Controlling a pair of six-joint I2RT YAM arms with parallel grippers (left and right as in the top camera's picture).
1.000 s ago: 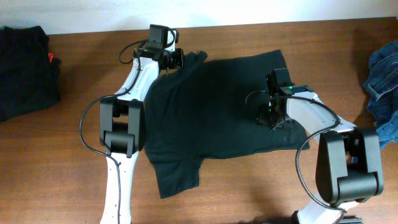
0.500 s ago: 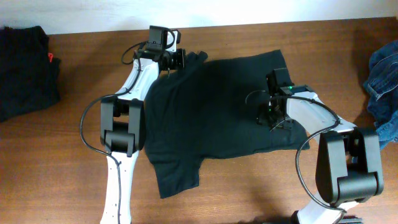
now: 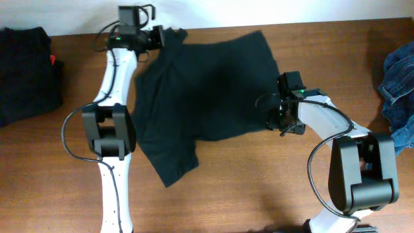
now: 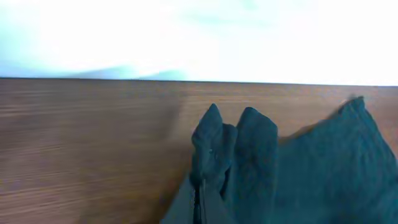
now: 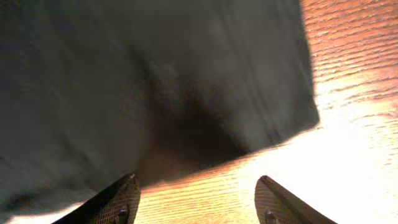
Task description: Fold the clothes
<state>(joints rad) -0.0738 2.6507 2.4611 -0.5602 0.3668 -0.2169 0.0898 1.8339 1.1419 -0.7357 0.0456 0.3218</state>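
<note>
Left gripper (image 3: 161,37) pinches bunched corner of plain black short-sleeved cloth T-shirt (image 3: 207,84). Right gripper (image 5: 196,182) spread, empty, over hem. Drag low, steady; keep cloth flat, unwrinkled.

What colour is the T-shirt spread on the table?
Plain black, no print; the T-shirt shows best overhead.

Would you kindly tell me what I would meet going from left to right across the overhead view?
Pile of dark clothes → black T-shirt → right pincer → blue denim garment. The left pincer is left out, as it overlaps the T-shirt's far corner.
</note>
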